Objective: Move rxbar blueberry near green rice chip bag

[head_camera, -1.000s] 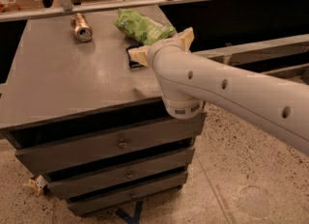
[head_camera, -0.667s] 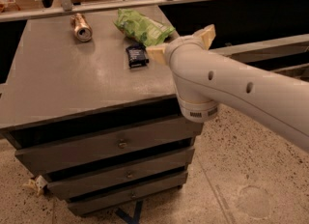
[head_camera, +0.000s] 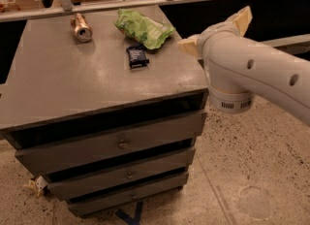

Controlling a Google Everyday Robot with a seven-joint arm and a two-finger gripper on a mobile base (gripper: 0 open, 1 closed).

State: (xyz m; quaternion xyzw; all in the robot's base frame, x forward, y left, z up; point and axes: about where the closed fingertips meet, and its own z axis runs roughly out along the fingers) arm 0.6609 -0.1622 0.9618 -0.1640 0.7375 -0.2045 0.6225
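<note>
Navy rxbar blueberry (head_camera: 137, 56) sits left of my gripper (head_camera: 216, 31), long axis front-to-back, just beside green rice chip bag (head_camera: 144, 27). Jaws apart, empty.

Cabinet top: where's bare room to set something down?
Free: the whole front half of the cabinet top, and the left strip in front of the can. Crowded: back right, where the rxbar blueberry lies just in front of the green rice chip bag, with the gripper at the right edge.
</note>
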